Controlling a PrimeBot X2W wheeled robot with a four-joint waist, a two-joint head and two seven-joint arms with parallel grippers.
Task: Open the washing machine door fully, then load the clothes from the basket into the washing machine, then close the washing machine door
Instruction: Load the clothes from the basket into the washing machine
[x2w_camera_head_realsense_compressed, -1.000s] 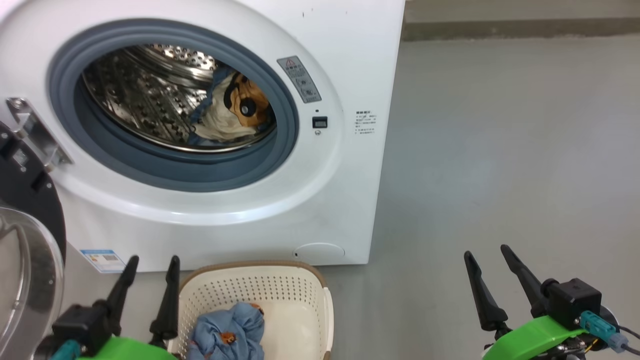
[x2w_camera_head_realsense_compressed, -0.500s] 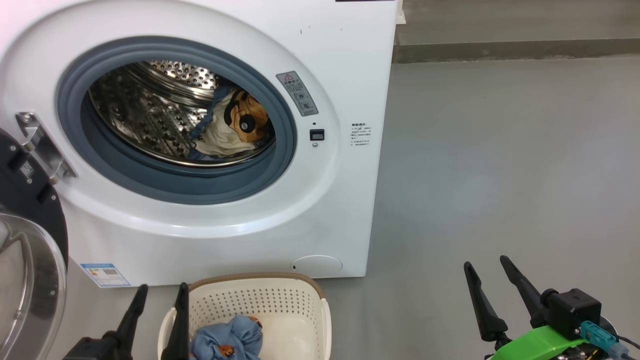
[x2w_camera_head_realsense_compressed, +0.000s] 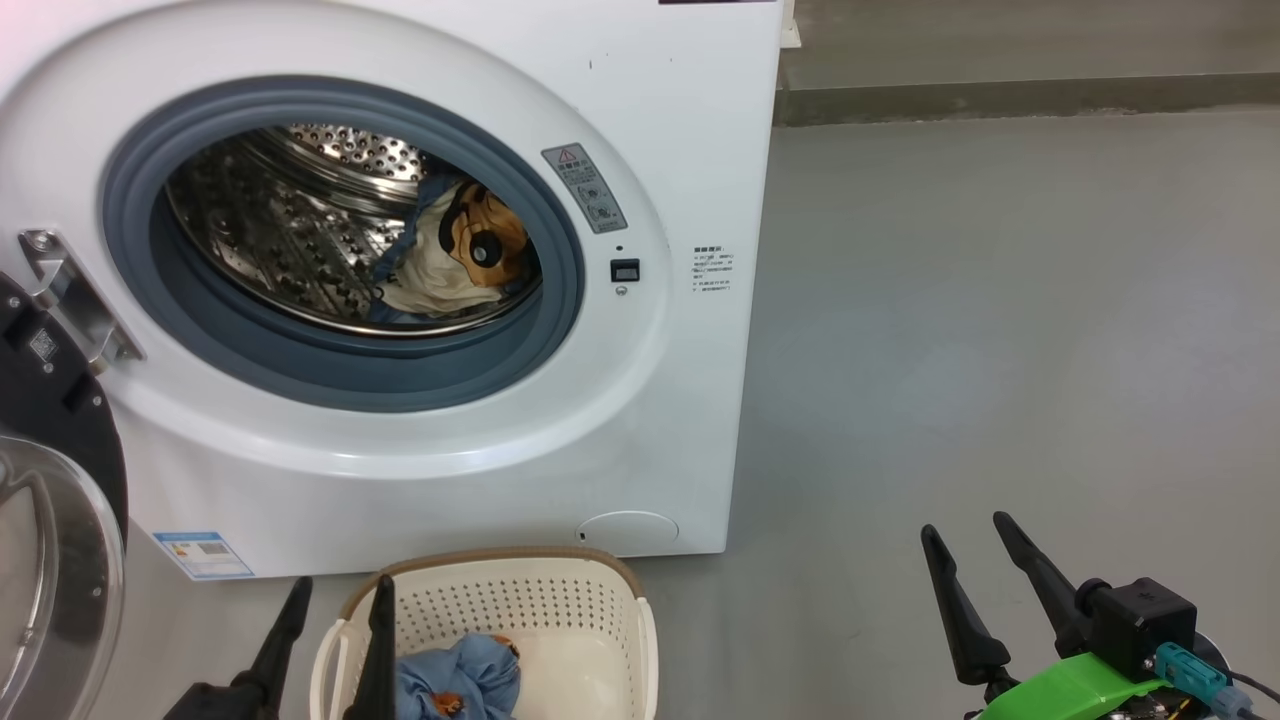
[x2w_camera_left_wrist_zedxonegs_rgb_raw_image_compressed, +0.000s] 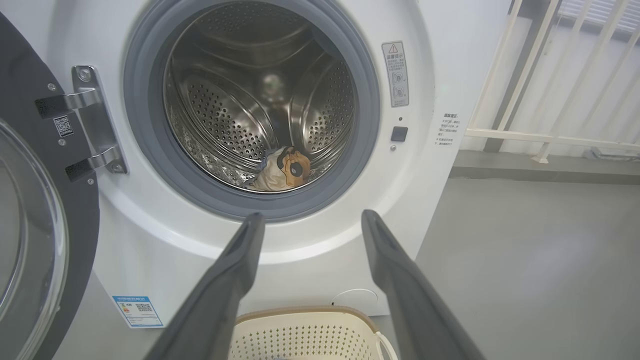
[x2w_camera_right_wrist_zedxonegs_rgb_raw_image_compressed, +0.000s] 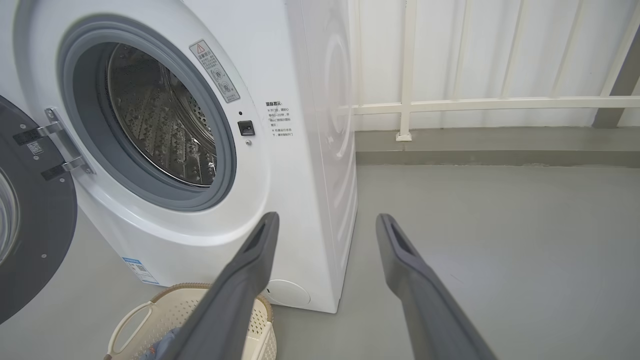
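1. Now the left gripper (x2w_camera_head_realsense_compressed: 343, 585) hangs low. Its two dark fingers are spread as wide as they go, with nothing between them. It looks ready to dip down for a grab.
2. Just under and to the right of those fingers sits the basket (x2w_camera_head_realsense_compressed: 500, 553). One finger crosses the basket's left rim in the head view. The blue clothes (x2w_camera_head_realsense_compressed: 455, 680) lie bunched in the basket's left side, right next to that finger. They are likely the next thing to pick up, so the gripper waits close by.
3. The right gripper (x2w_camera_head_realsense_compressed: 964, 524) is well off to the right of the basket, over the bare floor (x2w_camera_head_realsense_compressed: 1000, 300). It is wide open too and holds nothing. It seems parked there to keep out of the way.
4. To the left of the left gripper, the washing machine door (x2w_camera_head_realsense_compressed: 50, 400) is swung wide open. That keeps the way from the basket up to the hole free.
5. Ahead of and above the left gripper stands the washing machine (x2w_camera_head_realsense_compressed: 680, 150), its round mouth facing the fingers.
6. Farther in is the drum (x2w_camera_head_realsense_compressed: 280, 220). A cartoon piece (x2w_camera_head_realsense_compressed: 450, 260) lies low on its right side. So the loading looks partly done, with the blue clothes left to go in and the door to shut after.
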